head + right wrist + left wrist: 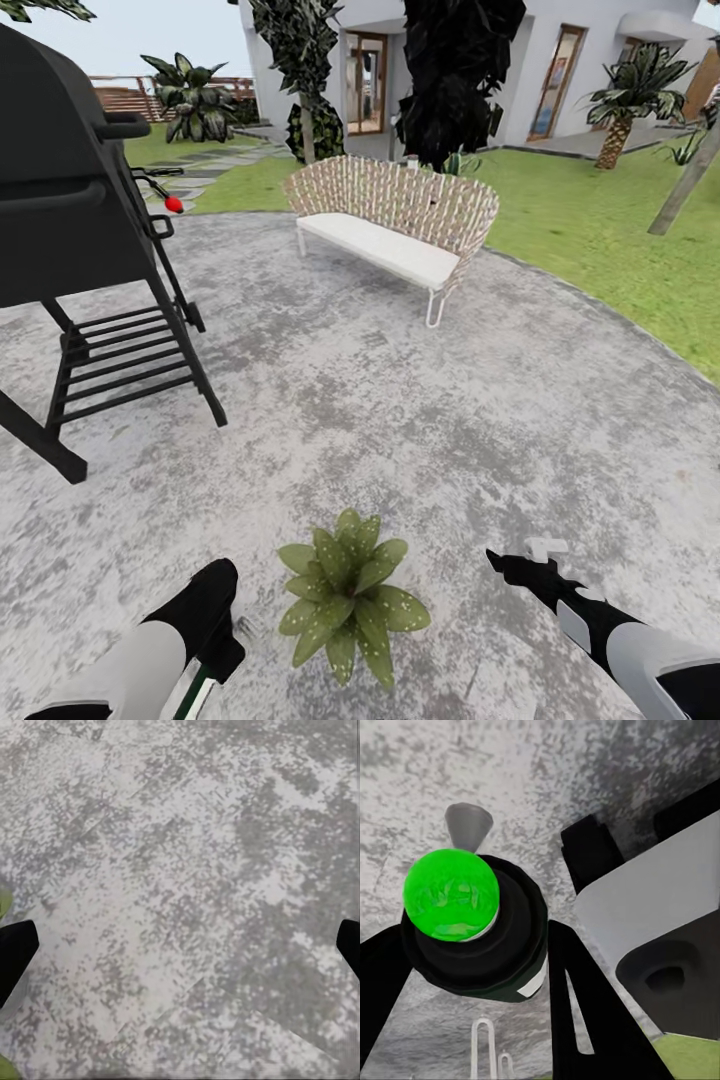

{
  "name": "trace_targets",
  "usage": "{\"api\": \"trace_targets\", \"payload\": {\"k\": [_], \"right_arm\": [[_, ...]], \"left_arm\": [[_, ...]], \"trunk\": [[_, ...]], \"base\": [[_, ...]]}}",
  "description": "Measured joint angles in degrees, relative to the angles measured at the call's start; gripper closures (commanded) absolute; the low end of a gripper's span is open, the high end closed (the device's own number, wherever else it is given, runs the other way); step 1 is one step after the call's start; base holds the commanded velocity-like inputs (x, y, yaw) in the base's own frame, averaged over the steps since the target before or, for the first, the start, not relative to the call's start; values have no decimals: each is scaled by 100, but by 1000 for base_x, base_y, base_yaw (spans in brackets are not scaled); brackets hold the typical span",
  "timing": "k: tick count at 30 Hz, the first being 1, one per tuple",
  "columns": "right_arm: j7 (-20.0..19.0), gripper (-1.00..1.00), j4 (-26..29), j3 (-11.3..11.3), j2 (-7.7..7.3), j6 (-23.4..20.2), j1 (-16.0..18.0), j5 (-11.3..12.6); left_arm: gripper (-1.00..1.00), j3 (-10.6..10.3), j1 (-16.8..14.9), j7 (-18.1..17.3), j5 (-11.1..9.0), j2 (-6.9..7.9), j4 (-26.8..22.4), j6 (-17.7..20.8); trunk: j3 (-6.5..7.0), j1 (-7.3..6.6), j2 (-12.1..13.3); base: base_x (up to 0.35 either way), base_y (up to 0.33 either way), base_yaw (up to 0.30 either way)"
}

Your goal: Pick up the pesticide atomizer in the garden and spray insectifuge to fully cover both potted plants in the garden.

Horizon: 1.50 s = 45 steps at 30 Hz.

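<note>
The left gripper point(472, 945) is clamped on the pesticide atomizer point(480, 937), just left of a potted plant point(347, 595); the right gripper point(180, 945) spreads wide over bare patio point(420, 400) – open paving to the wicker bench point(395, 225), grill point(70, 200) crowding the left

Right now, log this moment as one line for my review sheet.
left gripper: shut on pesticide atomizer | right gripper: open over patio | potted plant: between the arms | wicker bench: ahead
</note>
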<state>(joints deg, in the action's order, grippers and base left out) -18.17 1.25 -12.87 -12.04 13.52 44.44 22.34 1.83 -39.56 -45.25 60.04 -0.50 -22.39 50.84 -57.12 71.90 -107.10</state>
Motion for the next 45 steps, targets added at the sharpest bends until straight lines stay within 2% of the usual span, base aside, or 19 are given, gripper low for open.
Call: {"api": "trace_targets", "payload": {"k": [7,22,34,45], "right_arm": [[-1,-100,-1,0,0,2,-2,0],[1,-100,-1,5,0,2,0,0],[1,-100,0,6,0,0,-3,0],[0,-100,-1,3,-1,0,1,0]], "left_arm": [[100,1,1,0,-2,0,-96,1],[100,1,1,0,-1,-6,-97,1],[100,1,0,0,-2,-9,-97,4],[100,-7,2,-1,-2,-8,-99,6]], "trunk": [[-31,0,0],[-38,0,0],[-38,0,0],[-38,0,0]], "base": [[0,201,-239],[0,32,-59],[0,296,-276],[0,306,-26]]}}
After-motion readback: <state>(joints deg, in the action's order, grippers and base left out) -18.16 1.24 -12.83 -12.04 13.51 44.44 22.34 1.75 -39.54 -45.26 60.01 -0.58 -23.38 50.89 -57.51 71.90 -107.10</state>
